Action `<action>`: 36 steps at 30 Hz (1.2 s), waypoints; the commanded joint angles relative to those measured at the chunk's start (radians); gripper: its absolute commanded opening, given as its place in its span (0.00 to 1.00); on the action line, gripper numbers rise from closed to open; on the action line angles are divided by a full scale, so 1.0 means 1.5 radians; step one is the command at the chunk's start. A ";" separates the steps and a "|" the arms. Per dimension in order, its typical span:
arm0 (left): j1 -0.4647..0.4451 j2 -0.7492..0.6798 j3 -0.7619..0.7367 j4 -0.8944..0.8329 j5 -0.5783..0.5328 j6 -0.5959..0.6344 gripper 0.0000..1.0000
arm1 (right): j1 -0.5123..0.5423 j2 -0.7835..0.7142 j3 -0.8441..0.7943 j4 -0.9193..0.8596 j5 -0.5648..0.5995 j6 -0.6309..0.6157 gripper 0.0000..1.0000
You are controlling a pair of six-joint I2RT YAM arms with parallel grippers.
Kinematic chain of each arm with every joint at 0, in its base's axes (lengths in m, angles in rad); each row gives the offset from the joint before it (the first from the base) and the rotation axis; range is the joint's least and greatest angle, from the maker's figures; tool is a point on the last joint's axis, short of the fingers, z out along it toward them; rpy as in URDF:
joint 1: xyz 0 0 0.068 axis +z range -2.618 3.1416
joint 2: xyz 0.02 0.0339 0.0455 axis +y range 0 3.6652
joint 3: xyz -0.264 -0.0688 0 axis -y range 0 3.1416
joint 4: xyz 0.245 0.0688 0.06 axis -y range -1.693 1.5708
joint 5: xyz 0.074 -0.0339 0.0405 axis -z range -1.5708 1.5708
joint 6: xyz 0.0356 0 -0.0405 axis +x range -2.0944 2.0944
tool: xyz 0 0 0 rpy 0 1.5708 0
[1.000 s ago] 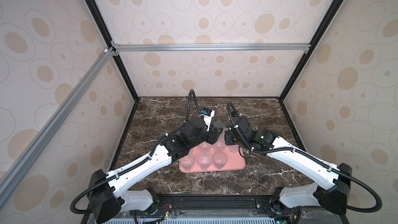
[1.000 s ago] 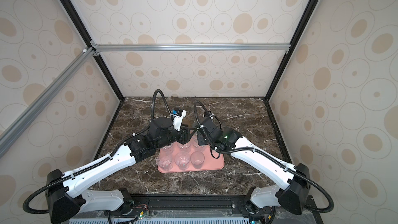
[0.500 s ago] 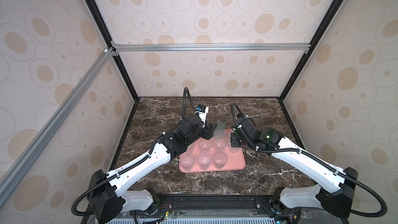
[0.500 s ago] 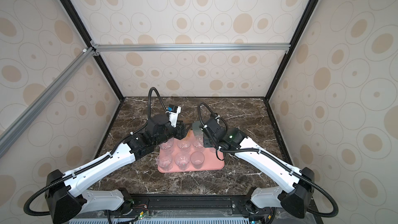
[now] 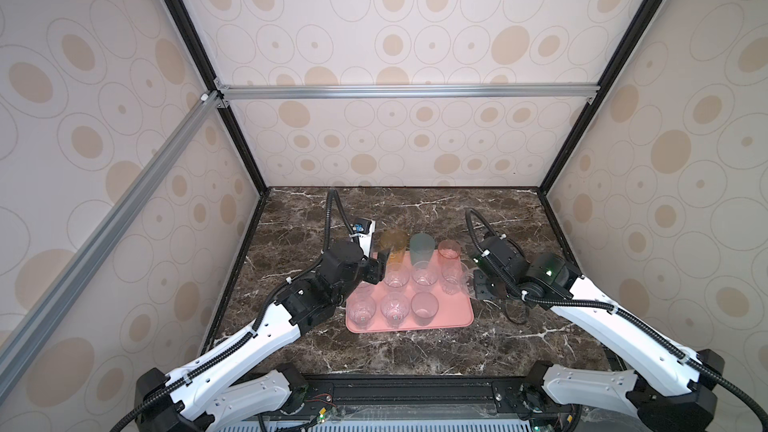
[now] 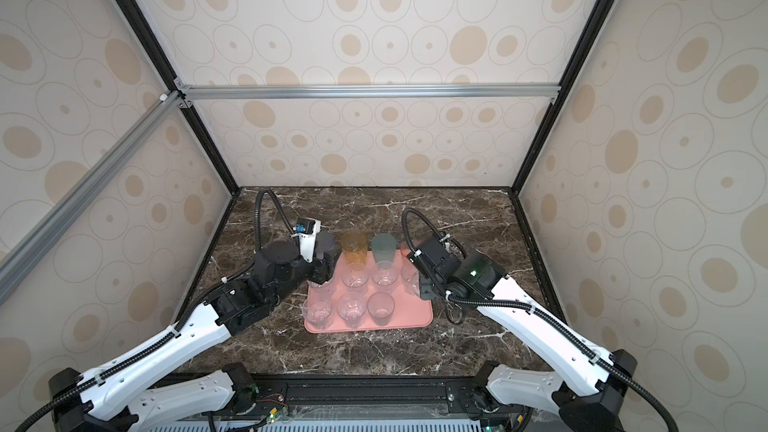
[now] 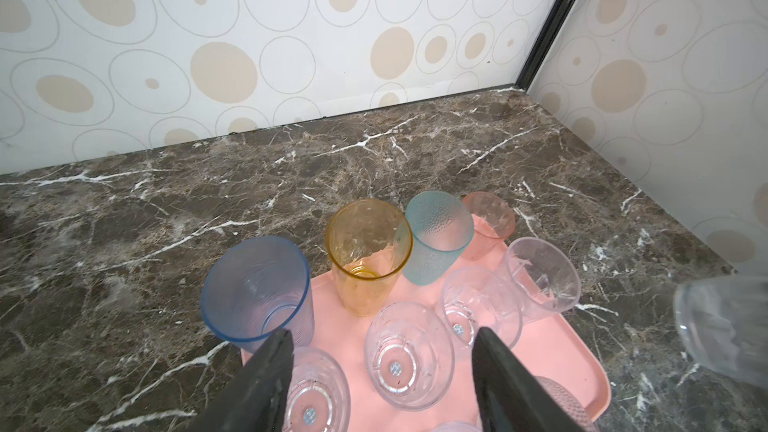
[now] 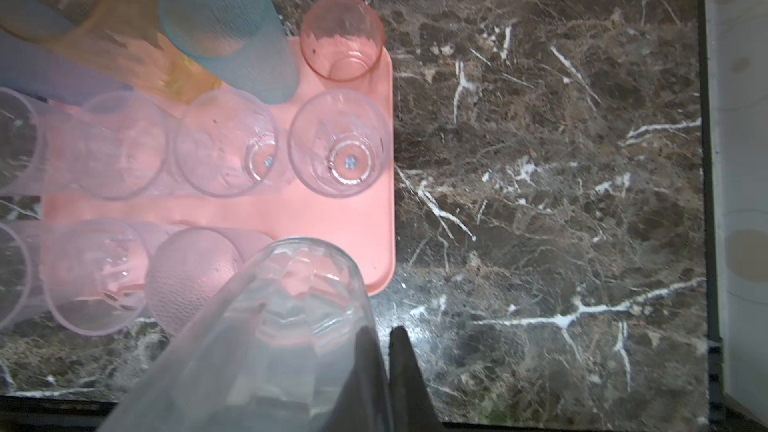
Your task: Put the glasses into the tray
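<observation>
We are seeing a white-veined brown marble tabletop [image 5: 419,211] being enclosed at nine, twelve and three o'clock by cream walls [image 5: 415,147] patterned with beige ovals.

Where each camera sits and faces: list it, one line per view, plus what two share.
Top views: high in front, looking down and backward; left arm and right arm flank the salmon-pink rectangular tray.
Left wrist: behind open left gripper, facing the back wall.
Right wrist: above right gripper, looking down past its clear faceted tumbler.
Wrist views share the teal dimpled tumbler.
</observation>
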 commanded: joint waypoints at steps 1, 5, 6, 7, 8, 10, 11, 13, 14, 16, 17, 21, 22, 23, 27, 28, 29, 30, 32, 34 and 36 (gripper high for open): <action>0.007 0.002 0.005 0.019 -0.024 0.031 0.69 | -0.001 0.003 -0.047 -0.033 -0.028 0.035 0.04; 0.006 0.007 -0.005 0.029 -0.021 0.028 0.69 | 0.000 0.013 -0.111 0.046 -0.032 0.044 0.04; 0.006 0.006 -0.008 0.030 -0.017 0.026 0.69 | -0.001 0.023 -0.127 0.067 -0.034 0.044 0.04; 0.006 0.005 -0.012 0.030 -0.015 0.025 0.69 | -0.001 0.036 -0.139 0.083 -0.033 0.046 0.04; 0.006 0.003 -0.016 0.029 -0.015 0.024 0.69 | -0.001 0.053 -0.148 0.095 -0.035 0.047 0.04; 0.007 -0.001 -0.023 0.023 -0.019 0.027 0.70 | -0.001 0.084 -0.152 0.113 -0.038 0.044 0.04; 0.008 -0.003 -0.028 0.020 -0.023 0.027 0.70 | -0.001 0.098 -0.156 0.128 -0.038 0.041 0.04; 0.008 -0.009 -0.035 0.017 -0.031 0.028 0.70 | -0.005 0.120 -0.163 0.159 -0.039 0.034 0.04; 0.008 -0.012 -0.038 0.016 -0.032 0.028 0.70 | -0.010 0.133 -0.165 0.172 -0.045 0.028 0.04; 0.010 -0.013 -0.039 0.011 -0.033 0.029 0.70 | -0.021 0.156 -0.168 0.187 -0.058 0.019 0.04; 0.010 -0.012 -0.039 0.009 -0.035 0.030 0.70 | -0.025 0.166 -0.169 0.194 -0.058 0.015 0.04; 0.011 -0.017 -0.044 0.006 -0.044 0.032 0.70 | -0.033 0.196 -0.180 0.217 -0.071 0.005 0.04; 0.013 -0.019 -0.045 0.005 -0.044 0.032 0.71 | -0.034 0.206 -0.183 0.220 -0.074 0.003 0.04; 0.014 -0.022 -0.049 0.008 -0.044 0.032 0.71 | -0.035 0.217 -0.186 0.222 -0.074 0.001 0.05; 0.016 -0.023 -0.052 0.009 -0.043 0.033 0.71 | -0.035 0.250 -0.191 0.223 -0.082 -0.002 0.07; 0.018 -0.023 -0.052 0.009 -0.042 0.033 0.71 | -0.037 0.255 -0.192 0.221 -0.080 -0.002 0.10; 0.018 -0.024 -0.052 0.009 -0.042 0.032 0.71 | -0.037 0.260 -0.193 0.217 -0.077 -0.003 0.11; 0.019 -0.024 -0.052 0.010 -0.041 0.033 0.71 | -0.038 0.263 -0.190 0.209 -0.077 -0.003 0.12; 0.020 -0.022 -0.049 0.011 -0.039 0.032 0.71 | -0.041 0.264 -0.181 0.195 -0.077 -0.010 0.18; 0.021 -0.021 -0.046 0.010 -0.039 0.033 0.71 | -0.041 0.260 -0.173 0.181 -0.076 -0.017 0.25; 0.022 -0.021 -0.045 0.008 -0.040 0.032 0.71 | -0.040 0.252 -0.160 0.163 -0.076 -0.022 0.30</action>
